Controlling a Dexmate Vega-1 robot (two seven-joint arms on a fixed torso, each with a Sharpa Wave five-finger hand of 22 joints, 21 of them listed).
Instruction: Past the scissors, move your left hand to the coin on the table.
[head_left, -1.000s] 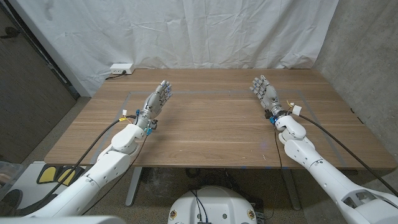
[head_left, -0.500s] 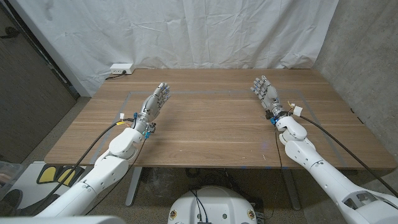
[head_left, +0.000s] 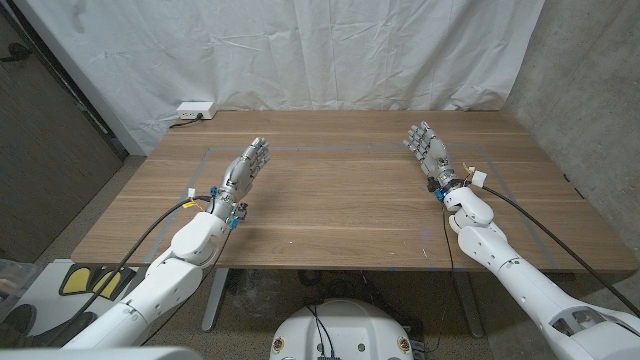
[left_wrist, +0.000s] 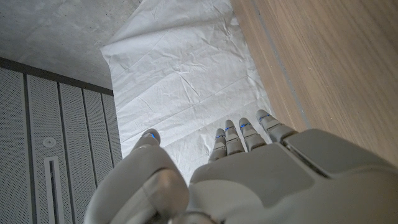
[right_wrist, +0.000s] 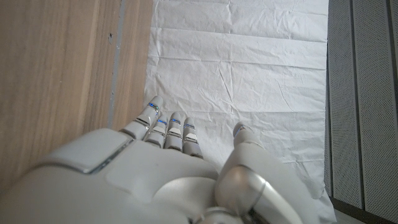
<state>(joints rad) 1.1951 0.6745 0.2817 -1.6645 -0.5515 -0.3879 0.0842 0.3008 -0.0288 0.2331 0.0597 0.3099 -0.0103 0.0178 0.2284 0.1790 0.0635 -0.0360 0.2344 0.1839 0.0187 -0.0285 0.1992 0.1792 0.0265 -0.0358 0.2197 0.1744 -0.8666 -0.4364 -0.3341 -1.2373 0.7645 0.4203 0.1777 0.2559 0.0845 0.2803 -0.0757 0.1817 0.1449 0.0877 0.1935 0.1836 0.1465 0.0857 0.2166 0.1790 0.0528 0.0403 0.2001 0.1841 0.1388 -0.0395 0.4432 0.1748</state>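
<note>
Wood grain is all I can find where the coin should be; no coin or scissors can be made out on the table (head_left: 340, 215) in any view, so honestly I can't say where the task's thing is. Could be too small to spot, can't tell.

Left robot hand (head_left: 245, 168) hangs over the table on its left side, near the pale tape line (head_left: 330, 150), fingers out straight and a bit apart, holding nothing. From the left wrist view the left robot hand (left_wrist: 249, 168) points toward the white backdrop (left_wrist: 186, 81), palm standing on edge more than flat, which looks to me like a ready pose for a reach rather than a grab.

Right robot hand (head_left: 425, 145) mirrors it on the other side of the tape line, also loose and holding nothing, probably just parked out of the way.

White power strip (head_left: 196, 108) sits at the table's far left corner beyond the tape.
</note>
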